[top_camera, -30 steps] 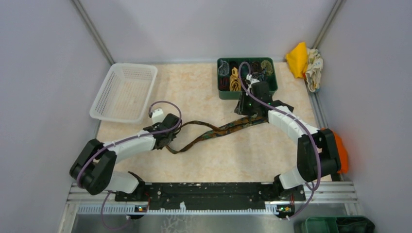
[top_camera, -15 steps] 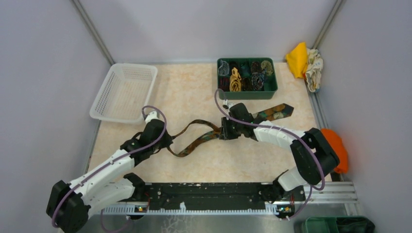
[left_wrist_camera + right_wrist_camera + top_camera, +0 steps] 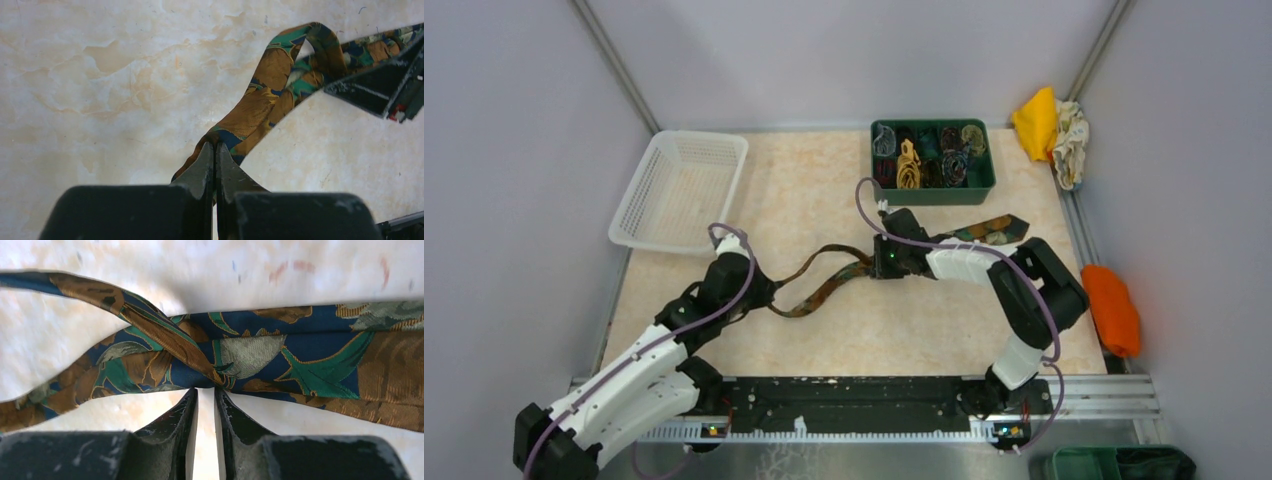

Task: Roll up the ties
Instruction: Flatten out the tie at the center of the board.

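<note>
A dark brown tie (image 3: 986,230) with orange-gold and teal blotches lies across the middle of the table, its wide end pointing right and a loose loop near its middle. My left gripper (image 3: 762,297) is shut on the tie's narrow left end; the left wrist view shows the jaws (image 3: 215,146) closed on the fabric (image 3: 260,105). My right gripper (image 3: 882,263) is at the tie's middle. In the right wrist view its jaws (image 3: 206,391) stand almost together, closing at the bunched near edge of the tie (image 3: 280,360). Several bundled cords fill a green tray.
The green tray (image 3: 932,194) stands at the back, right of centre. A white mesh basket (image 3: 679,190) sits at the back left. Yellow and white cloth lumps (image 3: 1049,125) lie at the back right, an orange cloth (image 3: 1114,310) at the right edge. A black rail (image 3: 854,392) runs along the near edge.
My right gripper moved from beside the green tray down and left to the tie's middle, uncovering the wide end. My left arm rose, holding the narrow end. The tie's middle looped up.
</note>
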Robot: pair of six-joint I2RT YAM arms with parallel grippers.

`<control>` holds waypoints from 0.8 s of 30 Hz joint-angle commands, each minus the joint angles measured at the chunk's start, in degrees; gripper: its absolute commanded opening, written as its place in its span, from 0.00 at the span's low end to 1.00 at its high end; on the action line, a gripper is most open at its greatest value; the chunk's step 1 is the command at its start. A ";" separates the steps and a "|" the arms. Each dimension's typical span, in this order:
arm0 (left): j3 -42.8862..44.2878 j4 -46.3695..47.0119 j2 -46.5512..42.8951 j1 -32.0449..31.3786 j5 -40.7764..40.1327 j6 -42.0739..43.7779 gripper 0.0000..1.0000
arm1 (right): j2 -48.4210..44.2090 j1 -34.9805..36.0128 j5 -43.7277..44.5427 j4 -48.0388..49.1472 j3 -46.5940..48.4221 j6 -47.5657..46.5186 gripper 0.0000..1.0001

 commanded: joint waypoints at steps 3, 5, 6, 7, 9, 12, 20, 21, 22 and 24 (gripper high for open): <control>0.03 -0.63 -2.28 0.05 3.37 2.34 0.00 | 8.26 -2.94 5.81 2.25 4.70 0.92 0.19; -0.81 -0.86 -3.15 0.06 2.81 1.95 0.00 | 9.24 -3.29 6.34 1.93 6.18 1.04 0.19; -1.19 -0.91 -3.57 0.02 2.46 1.62 0.00 | 9.55 -3.41 6.32 1.75 6.76 1.06 0.19; -1.50 -0.92 -3.86 0.05 1.94 1.51 0.00 | 9.55 -3.34 5.78 1.28 7.30 0.84 0.17; -1.68 -1.66 -4.33 0.04 0.15 0.99 0.00 | 7.75 -2.56 4.33 1.05 7.18 0.35 0.15; -1.69 -3.84 -4.74 0.07 -4.28 -0.36 0.00 | 2.17 0.28 6.18 -2.71 8.14 -0.53 0.14; -4.36 -3.72 -4.61 0.09 -9.40 -4.24 0.00 | -5.76 2.30 5.30 -7.28 16.51 -1.98 0.08; -4.68 -3.29 -4.41 0.09 -9.38 -4.24 0.00 | -3.64 2.29 5.15 -8.05 18.74 -2.68 0.07; -4.71 -3.18 -4.21 0.09 -9.20 -4.36 0.00 | -1.47 2.30 4.70 -8.71 20.79 -3.23 0.06; -4.60 -3.30 -3.84 0.06 -9.46 -4.51 0.00 | 3.42 2.30 3.41 -9.03 24.69 -3.99 0.03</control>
